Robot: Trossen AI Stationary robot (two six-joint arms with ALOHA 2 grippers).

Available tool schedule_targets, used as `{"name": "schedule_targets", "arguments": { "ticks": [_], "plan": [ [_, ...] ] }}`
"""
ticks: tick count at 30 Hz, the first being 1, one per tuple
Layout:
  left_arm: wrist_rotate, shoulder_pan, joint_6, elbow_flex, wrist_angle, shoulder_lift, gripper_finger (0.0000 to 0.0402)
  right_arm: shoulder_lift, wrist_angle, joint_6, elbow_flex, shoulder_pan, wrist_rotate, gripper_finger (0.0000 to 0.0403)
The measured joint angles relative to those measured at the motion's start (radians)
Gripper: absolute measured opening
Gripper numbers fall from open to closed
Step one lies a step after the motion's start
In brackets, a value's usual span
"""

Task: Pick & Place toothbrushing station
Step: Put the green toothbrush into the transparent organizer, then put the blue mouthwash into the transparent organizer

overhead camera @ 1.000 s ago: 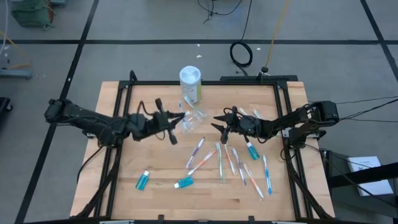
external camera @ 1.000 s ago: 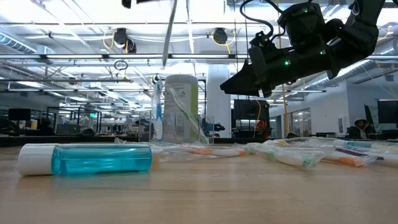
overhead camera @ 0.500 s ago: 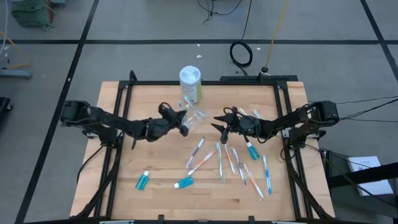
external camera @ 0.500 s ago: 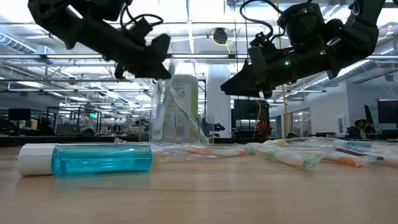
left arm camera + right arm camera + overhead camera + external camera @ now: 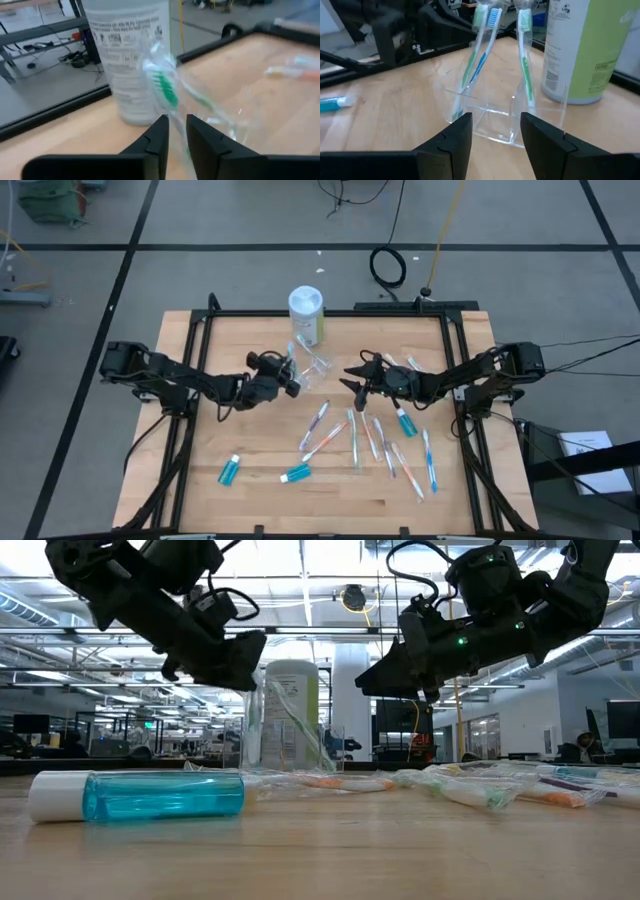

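The toothbrushing station (image 5: pixel 312 368), a small clear holder with several wrapped toothbrushes standing in it, sits on the wooden tabletop (image 5: pixel 250 445) near the middle of the far edge, just in front of a taller white-topped canister (image 5: pixel 306 313) with a green label. The room around is large: a grey floor (image 5: pixel 200 220) crossed by dark lines shows from above, and the low view looks into an open hall with bright ceiling lights (image 5: pixel 330 565), pipes and distant workstations. A black frame (image 5: pixel 330 312) borders the tabletop. The left gripper (image 5: pixel 289 375) hangs just beside the holder on its left, its fingers a narrow gap apart with a wrapped green-bristled brush (image 5: pixel 167 92) right ahead of them; whether they touch it I cannot tell. The right gripper (image 5: pixel 350 375) hovers near the holder's other side, fingers open, holding nothing. Loose wrapped toothbrushes (image 5: pixel 385 445) lie scattered toward the right edge. Small white-capped bottles of blue liquid lie toward the near edge.
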Motion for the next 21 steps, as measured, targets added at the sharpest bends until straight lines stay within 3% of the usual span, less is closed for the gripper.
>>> {"name": "schedule_targets", "arguments": {
  "ticks": [14,21],
  "plan": [
    [-0.008,-0.073,0.075,0.006,-0.028,0.0,0.019,0.0,-0.102,-0.044,0.0,0.032,-0.016,0.0173],
    [-0.047,-0.137,0.165,0.03,-0.041,-0.083,0.0208,0.0,-0.103,-0.039,0.0,0.08,-0.017,0.0211]
  ]
}}
